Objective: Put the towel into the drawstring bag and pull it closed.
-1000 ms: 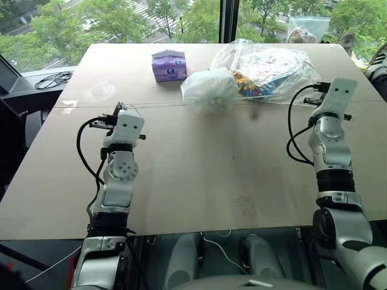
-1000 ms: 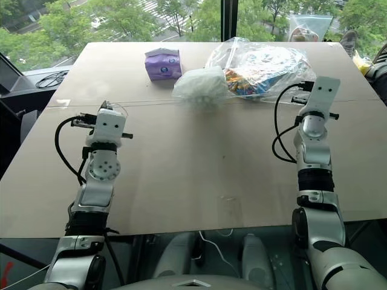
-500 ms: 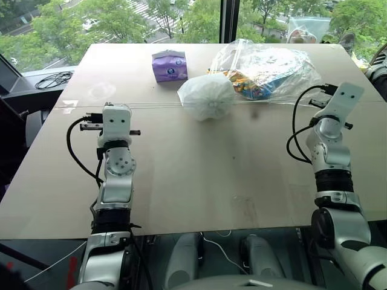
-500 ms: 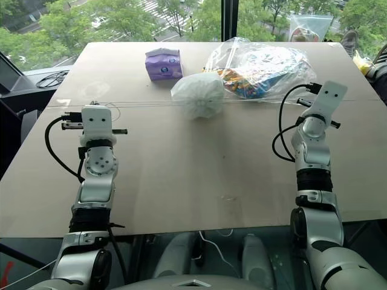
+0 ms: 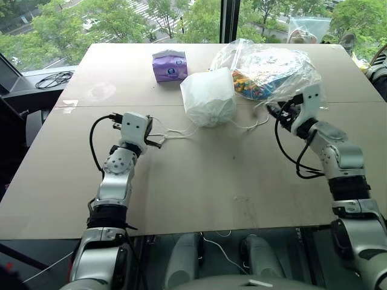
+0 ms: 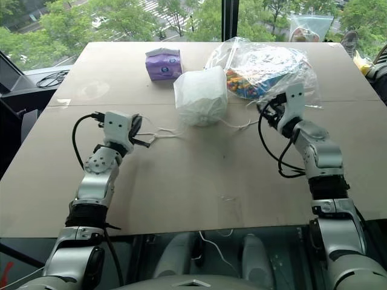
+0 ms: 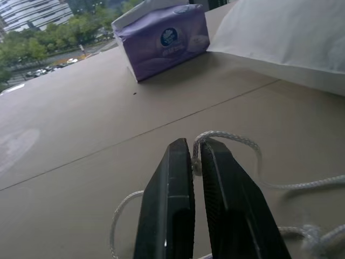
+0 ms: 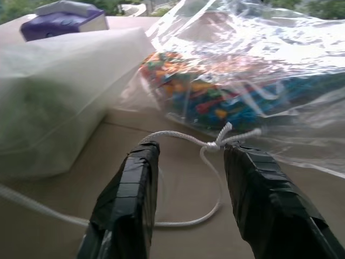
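White translucent drawstring bag (image 5: 208, 98): upright on table (image 5: 181, 181), greenish towel (image 8: 32, 108) dimly inside.
Clear plastic bag (image 5: 266, 66): colourful items.
Left gripper (image 7: 193, 156): nearly together, pinching cord (image 7: 232, 141).
Right gripper (image 8: 191, 156): apart, knotted cord between.

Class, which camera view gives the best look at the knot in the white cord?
The right wrist view: the knot lies close up between the right claw's open fingers. The head views show that cord end as a thin line beside the drawstring bag; the left wrist view shows another cord.
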### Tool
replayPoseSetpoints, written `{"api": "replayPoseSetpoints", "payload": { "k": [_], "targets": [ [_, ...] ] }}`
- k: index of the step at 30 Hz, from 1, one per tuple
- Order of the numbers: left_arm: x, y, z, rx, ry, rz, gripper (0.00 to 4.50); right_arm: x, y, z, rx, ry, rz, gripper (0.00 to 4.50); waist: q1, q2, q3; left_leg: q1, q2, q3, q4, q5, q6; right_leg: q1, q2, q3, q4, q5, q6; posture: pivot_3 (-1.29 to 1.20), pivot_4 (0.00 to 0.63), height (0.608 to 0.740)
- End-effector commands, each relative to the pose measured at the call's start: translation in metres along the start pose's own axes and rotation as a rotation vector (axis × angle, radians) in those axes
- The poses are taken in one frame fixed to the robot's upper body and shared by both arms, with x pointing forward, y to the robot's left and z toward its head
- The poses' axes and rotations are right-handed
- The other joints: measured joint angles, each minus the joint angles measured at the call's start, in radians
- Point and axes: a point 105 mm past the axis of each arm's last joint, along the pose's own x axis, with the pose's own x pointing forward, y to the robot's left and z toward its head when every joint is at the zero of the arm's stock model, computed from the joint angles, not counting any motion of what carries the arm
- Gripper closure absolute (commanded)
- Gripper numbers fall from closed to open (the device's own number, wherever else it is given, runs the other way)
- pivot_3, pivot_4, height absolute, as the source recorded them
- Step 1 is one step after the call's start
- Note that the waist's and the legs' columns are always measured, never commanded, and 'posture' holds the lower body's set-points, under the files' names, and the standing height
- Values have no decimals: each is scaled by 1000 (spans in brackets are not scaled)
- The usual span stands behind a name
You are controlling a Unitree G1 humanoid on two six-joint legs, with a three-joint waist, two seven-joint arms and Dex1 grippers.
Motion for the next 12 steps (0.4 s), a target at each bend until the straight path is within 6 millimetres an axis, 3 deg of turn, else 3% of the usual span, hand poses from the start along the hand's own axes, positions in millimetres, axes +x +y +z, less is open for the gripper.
{"api": "replayPoseSetpoints", "payload": {
  "k": [1,2,6,12],
  "targets": [
    [-20,-10,9,8,-31,-176,2491,-29,-2,-9,-118,72,125,548,0,0,0,0,0,-1,0,0,0,0,-1,0,0,0,0,0,150,739],
    [-26,-10,9,-14,-28,-198,2094,-36,-1,-16,-138,97,159,123,0,0,0,0,0,-1,0,0,0,0,-1,1,-1,0,0,0,150,739],
    [-52,-15,-1,-142,53,-274,217,-60,2,-36,-189,134,268,71,-3,0,0,0,1,-1,0,-2,-4,-1,-1,1,-1,0,-1,0,150,739],
    [-87,-34,-9,-221,154,-399,100,-80,13,-39,-157,59,381,71,-3,0,0,1,2,-1,0,-3,-5,-2,0,2,-1,-1,-6,0,150,739]
  ]
}}
